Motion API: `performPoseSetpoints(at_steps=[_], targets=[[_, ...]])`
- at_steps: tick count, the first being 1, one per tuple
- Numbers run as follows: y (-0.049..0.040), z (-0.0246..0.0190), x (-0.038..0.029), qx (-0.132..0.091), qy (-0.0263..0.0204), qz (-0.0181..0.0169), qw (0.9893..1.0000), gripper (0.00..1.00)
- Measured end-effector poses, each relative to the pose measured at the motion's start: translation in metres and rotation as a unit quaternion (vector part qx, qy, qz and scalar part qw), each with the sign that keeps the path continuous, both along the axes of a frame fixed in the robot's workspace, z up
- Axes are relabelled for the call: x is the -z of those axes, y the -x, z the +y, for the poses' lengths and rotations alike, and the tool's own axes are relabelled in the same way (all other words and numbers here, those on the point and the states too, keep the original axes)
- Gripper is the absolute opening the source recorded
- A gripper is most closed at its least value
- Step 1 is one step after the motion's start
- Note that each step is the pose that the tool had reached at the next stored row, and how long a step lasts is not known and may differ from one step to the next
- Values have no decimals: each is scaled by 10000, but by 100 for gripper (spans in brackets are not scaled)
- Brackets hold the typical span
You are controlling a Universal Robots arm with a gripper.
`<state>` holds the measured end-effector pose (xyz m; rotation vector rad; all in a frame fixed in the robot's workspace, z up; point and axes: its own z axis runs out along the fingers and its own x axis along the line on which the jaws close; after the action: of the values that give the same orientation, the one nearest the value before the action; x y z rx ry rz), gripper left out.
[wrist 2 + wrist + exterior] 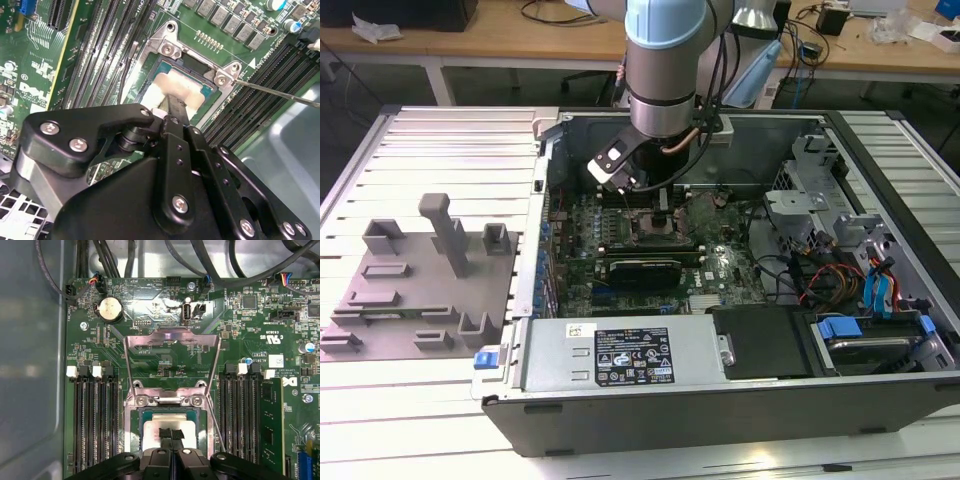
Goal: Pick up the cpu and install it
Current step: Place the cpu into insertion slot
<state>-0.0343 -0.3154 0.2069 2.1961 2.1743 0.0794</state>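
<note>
The gripper (170, 434) (172, 104) has its fingers pressed together, tips down over the middle of the cpu (151, 432) (167, 86); contact cannot be told. The cpu lies flat in the socket (167, 400) (167, 48). Memory slots (95, 420) flank the socket, and its metal lid (172, 337) stands open just beyond. Past the lid sits a coin battery (110, 309). In the exterior view the arm (665, 60) reaches into the open case (720, 415) over the socket, with a grey fixture plate (420, 290) well apart from the socket.

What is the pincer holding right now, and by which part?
Apparently nothing: the pincer is shut, its tips on the middle of the cpu, not around its edges; the cpu lies in the socket.
</note>
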Motion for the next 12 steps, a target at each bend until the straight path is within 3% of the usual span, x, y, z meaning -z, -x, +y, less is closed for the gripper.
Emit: performPoseSetpoints(at_steps=[12], targets=[[0, 0, 26, 0, 0, 0, 10000, 11]])
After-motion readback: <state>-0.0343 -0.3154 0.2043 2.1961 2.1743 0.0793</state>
